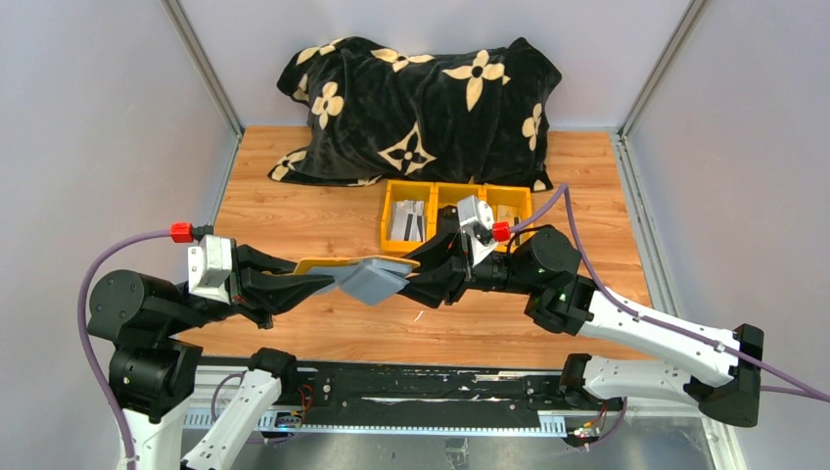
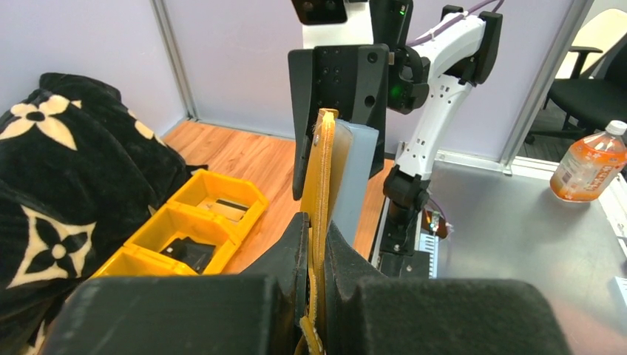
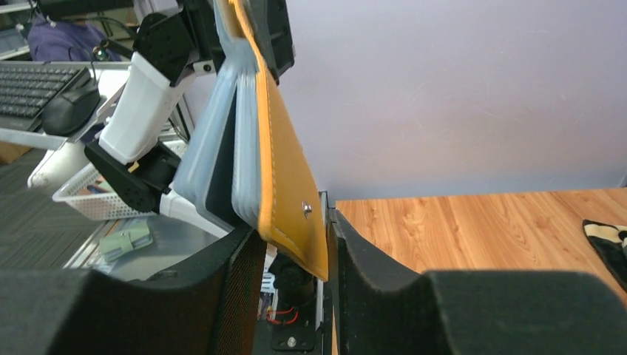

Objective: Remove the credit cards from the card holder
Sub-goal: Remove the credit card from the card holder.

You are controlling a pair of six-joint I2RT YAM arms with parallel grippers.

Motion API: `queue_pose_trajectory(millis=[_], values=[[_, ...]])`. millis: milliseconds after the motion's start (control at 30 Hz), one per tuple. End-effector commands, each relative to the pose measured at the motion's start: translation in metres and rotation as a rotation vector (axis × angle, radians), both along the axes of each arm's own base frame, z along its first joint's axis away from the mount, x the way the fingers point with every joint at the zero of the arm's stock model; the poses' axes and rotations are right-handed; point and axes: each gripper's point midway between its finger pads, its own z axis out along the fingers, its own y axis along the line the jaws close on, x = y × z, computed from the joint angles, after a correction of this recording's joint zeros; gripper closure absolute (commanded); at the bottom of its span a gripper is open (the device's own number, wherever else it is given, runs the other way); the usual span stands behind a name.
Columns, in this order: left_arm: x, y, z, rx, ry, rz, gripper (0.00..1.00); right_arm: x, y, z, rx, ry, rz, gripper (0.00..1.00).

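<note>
Jaws of the left gripper were clamped on the card holder, held in the air between the arms, the right gripper straddled it part-open, grip untellable, so we judged extraction barely begun, next needing a pinch on the hidden credit cards.

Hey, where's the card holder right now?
Top view, mid-frame: the card holder is held up between the left end effector and the right end effector, just nearer than the yellow bins.
</note>
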Motion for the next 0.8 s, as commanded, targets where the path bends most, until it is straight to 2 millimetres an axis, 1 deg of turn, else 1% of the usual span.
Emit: queue_pose_trajectory(millis=[0, 100, 200, 400, 467, 567, 633, 733, 767], values=[[-0.002, 0.001, 0.005, -0.016, -0.017, 0.005, 1.0, 0.001, -0.005, 0.036, 0.107, 0.008, -0.033, 0.61], [-0.001, 0.0, 0.005, -0.019, -0.012, 0.003, 1.0, -0.001, -0.001, 0.037, 0.109, 0.018, -0.025, 0.61], [-0.002, 0.0, 0.004, -0.02, -0.009, 0.003, 1.0, -0.01, 0.004, 0.04, 0.12, 0.013, 0.018, 0.57], [0.004, 0.001, 0.003, -0.031, 0.01, 0.024, 1.0, -0.047, 0.021, 0.045, 0.12, -0.045, 0.144, 0.46], [0.005, 0.0, 0.003, -0.041, 0.019, 0.018, 1.0, -0.053, 0.029, 0.045, 0.108, -0.055, 0.155, 0.45], [0.005, -0.001, 0.0, -0.053, 0.043, 0.005, 1.0, -0.043, 0.041, 0.044, 0.093, -0.032, 0.098, 0.45], [0.002, -0.002, -0.001, -0.051, 0.05, -0.007, 1.0, -0.031, 0.044, 0.045, 0.09, -0.012, 0.031, 0.5], [-0.002, -0.002, -0.003, -0.05, 0.053, -0.017, 1.0, -0.02, 0.041, 0.05, 0.105, -0.015, -0.038, 0.61], [-0.004, -0.002, -0.004, -0.046, 0.053, -0.027, 1.0, -0.016, 0.04, 0.052, 0.115, -0.009, -0.064, 0.63]])
